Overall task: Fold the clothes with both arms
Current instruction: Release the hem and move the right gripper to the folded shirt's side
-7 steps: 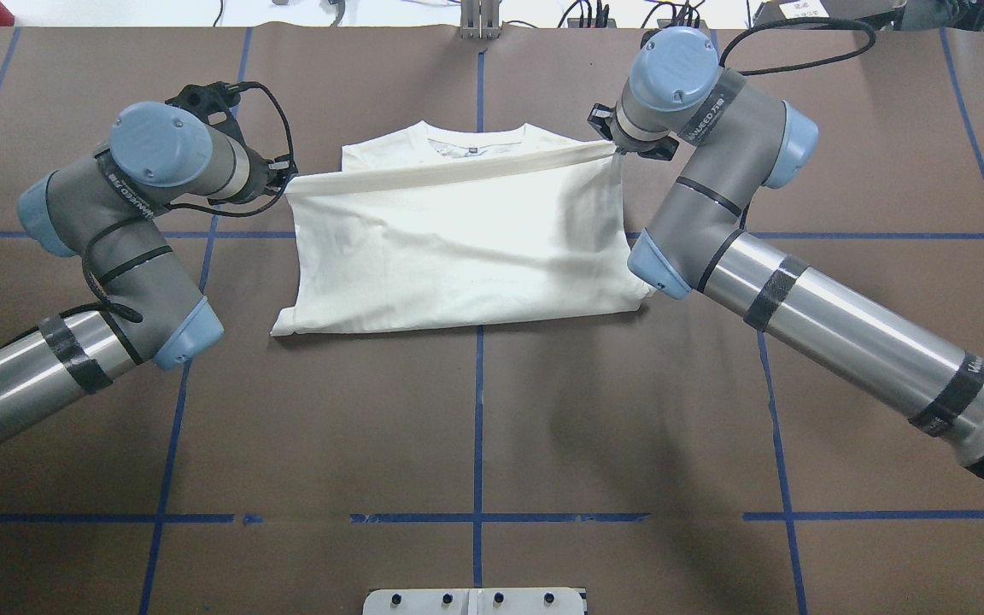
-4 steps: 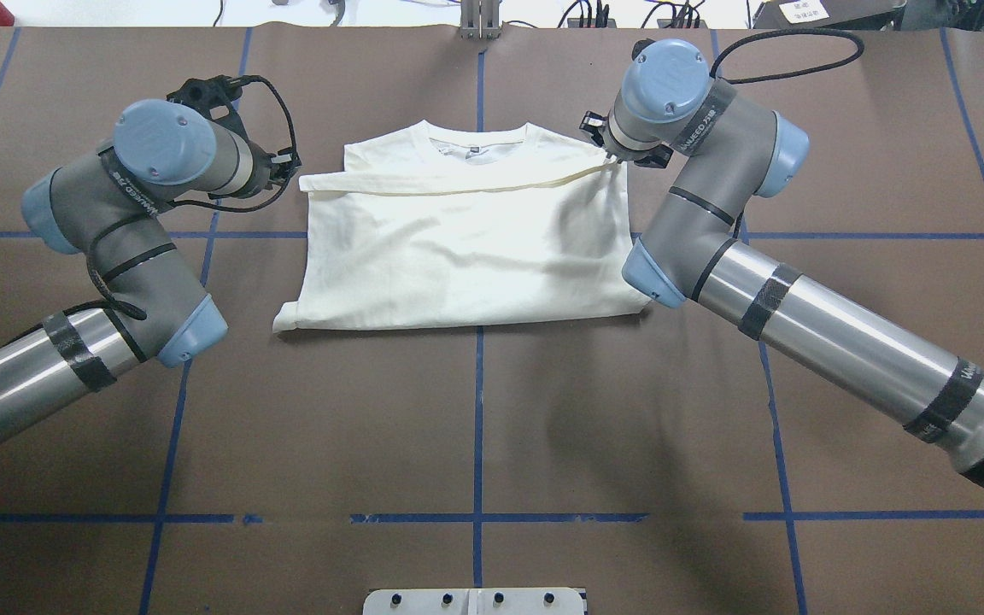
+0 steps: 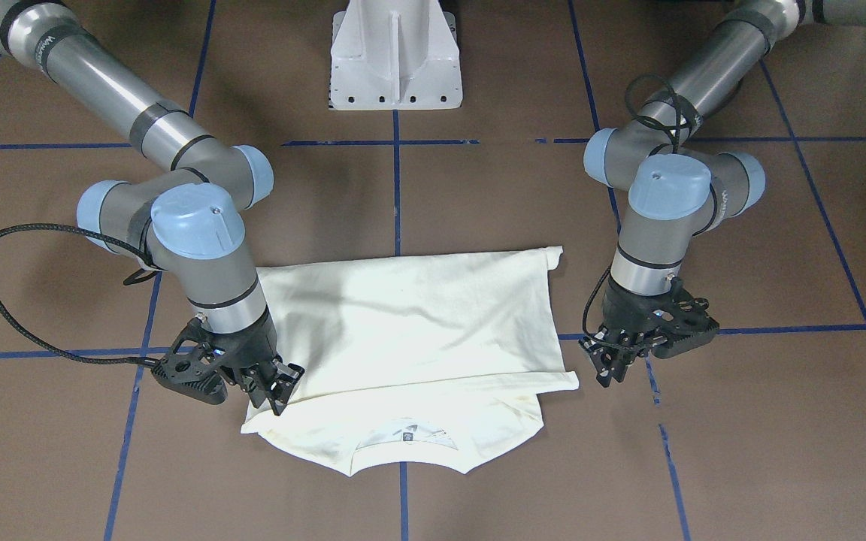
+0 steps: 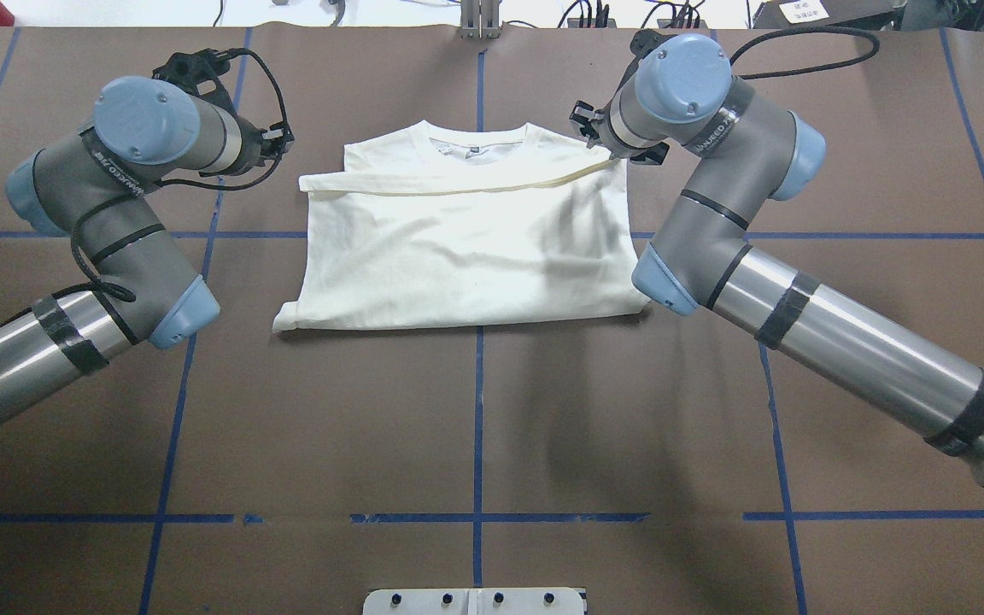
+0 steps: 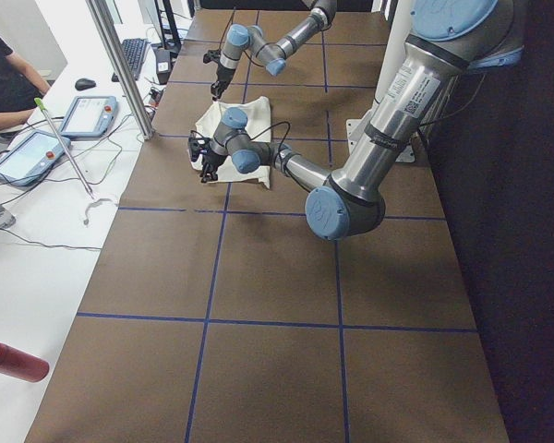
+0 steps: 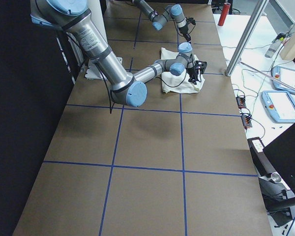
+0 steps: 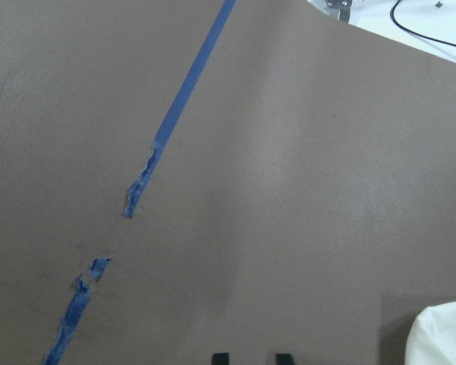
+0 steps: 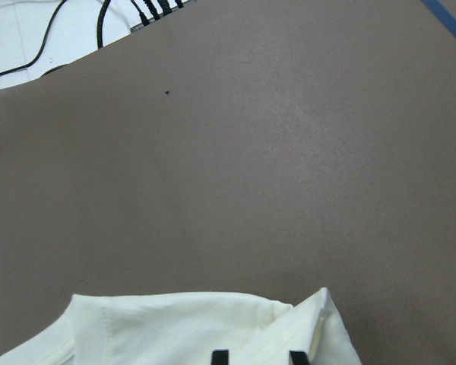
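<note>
While left pincer hangs clear, right pincer hovers over shirt corner.

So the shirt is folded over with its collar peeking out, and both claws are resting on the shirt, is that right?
Not quite. Only the right gripper is at the shirt, over one corner. The left gripper hangs over bare table beside the shirt, apart from it, as the front-facing view shows. The shirt is folded over with its collar peeking out.
</note>
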You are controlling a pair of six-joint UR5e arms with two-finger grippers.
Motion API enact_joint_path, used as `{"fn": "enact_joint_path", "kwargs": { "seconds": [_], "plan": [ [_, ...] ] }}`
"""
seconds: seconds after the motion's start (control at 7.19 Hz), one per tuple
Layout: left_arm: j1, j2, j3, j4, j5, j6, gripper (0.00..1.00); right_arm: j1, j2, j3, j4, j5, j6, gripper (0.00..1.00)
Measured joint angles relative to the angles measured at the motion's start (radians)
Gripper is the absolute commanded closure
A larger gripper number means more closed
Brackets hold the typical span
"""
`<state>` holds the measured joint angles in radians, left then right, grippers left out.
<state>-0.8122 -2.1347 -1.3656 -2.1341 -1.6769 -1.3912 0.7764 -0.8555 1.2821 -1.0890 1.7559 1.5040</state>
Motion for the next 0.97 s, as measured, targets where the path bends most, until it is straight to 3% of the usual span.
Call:
{"fn": "enact_joint_path", "kwargs": {
  "seconds": [0.42, 0.56, 0.97],
  "plan": [
    [-0.019, -0.002, -0.008, -0.023, -0.001, 0.006, 0.68, -0.083, -0.284, 0.336, -0.006, 0.053, 0.130, 0.30],
    [-0.021, -0.002, -0.016, -0.026, 0.000, 0.007, 0.68, -0.115, -0.347, 0.407, -0.007, 0.054, 0.177, 0.29],
    [-0.023, 0.004, -0.022, -0.026, 0.004, 0.007, 0.68, -0.160, -0.388, 0.436, -0.007, 0.044, 0.214, 0.30]
  ]
}}
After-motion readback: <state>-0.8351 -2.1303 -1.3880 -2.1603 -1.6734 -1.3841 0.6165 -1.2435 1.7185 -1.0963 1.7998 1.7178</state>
